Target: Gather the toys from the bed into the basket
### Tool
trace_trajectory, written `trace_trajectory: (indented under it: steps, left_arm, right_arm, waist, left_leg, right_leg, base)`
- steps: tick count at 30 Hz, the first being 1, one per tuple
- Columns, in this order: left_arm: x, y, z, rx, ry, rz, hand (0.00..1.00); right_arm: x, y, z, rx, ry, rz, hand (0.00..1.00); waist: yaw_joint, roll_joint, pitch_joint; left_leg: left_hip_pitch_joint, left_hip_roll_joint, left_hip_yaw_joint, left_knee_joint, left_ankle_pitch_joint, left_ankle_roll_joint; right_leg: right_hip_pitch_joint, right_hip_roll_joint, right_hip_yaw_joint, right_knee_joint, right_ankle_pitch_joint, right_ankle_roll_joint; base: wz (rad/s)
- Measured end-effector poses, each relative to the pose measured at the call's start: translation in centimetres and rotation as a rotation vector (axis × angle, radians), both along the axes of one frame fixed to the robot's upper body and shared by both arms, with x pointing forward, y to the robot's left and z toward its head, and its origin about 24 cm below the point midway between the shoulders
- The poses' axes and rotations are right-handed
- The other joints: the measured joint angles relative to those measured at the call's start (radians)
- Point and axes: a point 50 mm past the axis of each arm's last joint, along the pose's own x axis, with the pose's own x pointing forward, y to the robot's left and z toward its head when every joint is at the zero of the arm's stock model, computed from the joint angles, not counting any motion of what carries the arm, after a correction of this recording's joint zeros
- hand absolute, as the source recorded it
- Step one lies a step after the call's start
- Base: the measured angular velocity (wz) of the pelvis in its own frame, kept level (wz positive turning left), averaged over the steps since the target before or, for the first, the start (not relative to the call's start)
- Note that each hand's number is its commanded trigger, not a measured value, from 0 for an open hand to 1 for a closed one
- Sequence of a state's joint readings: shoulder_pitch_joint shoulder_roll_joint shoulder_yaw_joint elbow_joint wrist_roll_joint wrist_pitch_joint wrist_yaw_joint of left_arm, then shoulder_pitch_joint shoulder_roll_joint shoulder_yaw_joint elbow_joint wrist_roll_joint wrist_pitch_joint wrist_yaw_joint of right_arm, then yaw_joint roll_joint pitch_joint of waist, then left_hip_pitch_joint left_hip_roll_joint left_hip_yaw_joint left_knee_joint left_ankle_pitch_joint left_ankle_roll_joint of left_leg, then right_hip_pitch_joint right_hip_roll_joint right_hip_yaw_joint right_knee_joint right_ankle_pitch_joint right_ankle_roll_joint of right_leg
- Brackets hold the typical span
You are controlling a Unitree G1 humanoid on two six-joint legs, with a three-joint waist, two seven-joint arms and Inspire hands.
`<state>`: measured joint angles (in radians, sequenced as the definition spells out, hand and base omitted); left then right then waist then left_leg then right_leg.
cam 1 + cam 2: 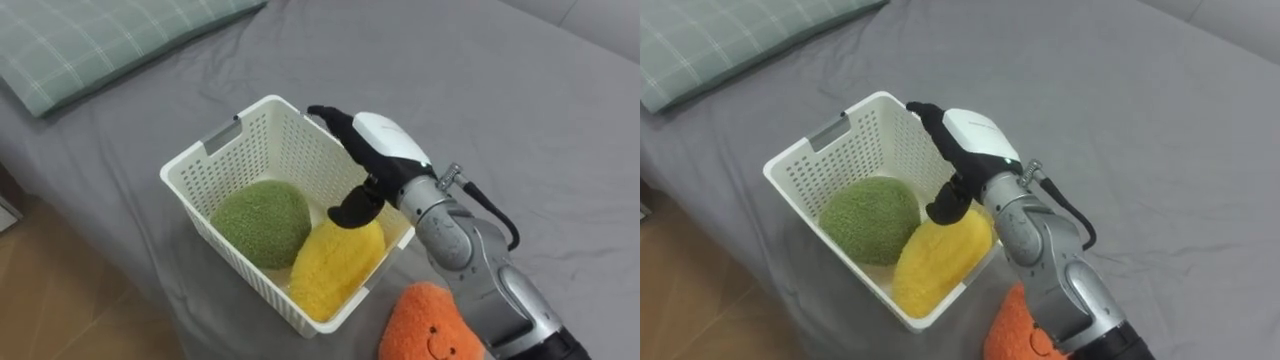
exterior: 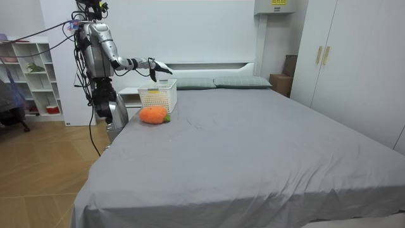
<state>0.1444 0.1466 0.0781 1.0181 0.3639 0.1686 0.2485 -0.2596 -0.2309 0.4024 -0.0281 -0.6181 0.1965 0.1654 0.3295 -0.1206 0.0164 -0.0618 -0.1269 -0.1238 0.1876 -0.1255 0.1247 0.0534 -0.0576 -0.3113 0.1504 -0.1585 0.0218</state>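
Note:
A white slotted basket (image 1: 200,160) (image 1: 800,150) (image 2: 158,96) stands on the grey bed near its edge. Inside lie a green plush toy (image 1: 258,222) (image 1: 868,220) and a yellow plush toy (image 1: 335,265) (image 1: 935,262). My right hand (image 1: 375,150) (image 1: 970,145) (image 2: 158,66) hovers over the basket with straight fingers and holds nothing. An orange plush toy (image 1: 430,325) (image 1: 1015,330) (image 2: 153,114) with a face lies on the bed just beside the basket, under my forearm.
A green checked pillow (image 1: 90,40) (image 1: 720,35) lies at the head of the bed. In the room view I stand at the bedside by a white shelf (image 2: 31,76); a wardrobe (image 2: 354,63) is across the bed. Wooden floor (image 1: 60,300) lies beside the bed's edge.

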Motion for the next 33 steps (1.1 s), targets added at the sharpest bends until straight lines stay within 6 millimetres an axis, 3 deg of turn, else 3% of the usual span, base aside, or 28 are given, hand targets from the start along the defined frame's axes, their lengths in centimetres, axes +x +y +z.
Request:
trace_trajectory:
  steps: [4,10,13,16,26,29,33]
  left_arm:
    - [-0.3,0.4,0.1,0.006,-0.007,0.037,0.0]
    - [-1.5,0.5,0.1,0.013,-0.004,0.085,0.0]
    - [-1.4,0.5,0.1,0.007,-0.016,0.098,0.0]
    - [-2.2,0.2,-0.1,-0.006,-0.01,0.131,0.0]
    - [-4.4,0.6,-0.1,0.006,0.01,0.201,0.0]
    - [-4.4,0.7,0.0,0.013,0.007,0.21,0.0]
    - [-4.5,1.2,0.1,0.031,-0.011,0.234,0.0]
  right_arm:
    - [0.3,-1.0,1.3,0.082,-0.036,-0.04,0.0]
    - [0.8,-2.7,2.2,0.216,-0.082,-0.124,0.0]
    - [0.6,-3.8,1.9,0.267,-0.084,-0.177,0.0]
    - [-0.2,-5.1,0.7,0.3,-0.063,-0.25,0.0]
    - [-2.6,-9.3,-1.8,0.33,-0.024,-0.436,0.0]
    - [-3.1,-10.3,-2.4,0.337,-0.007,-0.473,0.0]
    - [-4.7,-11.6,-5.4,0.311,0.094,-0.549,0.0]
  waist:
    - [-0.003,0.0,-0.0009]
    - [-0.076,0.0,-0.0043]
    - [-0.084,0.004,-0.0039]
    - [-0.108,0.023,-0.0183]
    - [-0.169,0.039,-0.0182]
    - [-0.189,0.047,-0.0128]
    - [-0.214,0.04,-0.0173]
  left_leg:
    - [0.007,0.0,0.007,0.0,0.0,0.0]
    - [0.022,0.001,0.01,0.002,0.0,0.001]
    - [0.031,0.001,0.014,0.002,0.0,0.001]
    - [0.043,0.001,0.02,-0.005,-0.001,0.003]
    - [0.081,0.012,0.068,-0.024,-0.003,0.004]
    - [0.084,0.014,0.082,-0.025,-0.005,0.005]
    - [0.081,0.015,0.087,-0.025,-0.013,0.007]
  right_leg:
    - [0.004,-0.007,0.008,0.0,0.0,0.0]
    - [0.023,-0.007,0.008,0.0,0.0,0.001]
    - [0.03,-0.008,0.012,0.0,0.001,0.002]
    - [0.038,-0.008,0.023,0.001,0.002,0.005]
    - [0.049,-0.002,0.069,0.002,0.003,0.004]
    - [0.05,0.002,0.091,0.001,0.003,0.004]
    - [0.051,0.004,0.091,0.003,0.003,0.004]
  base:
    - [-0.03]
    - [0.0]
    - [-0.02]
    - [-0.07]
    - [-0.15]
    - [-0.17]
    - [-0.03]
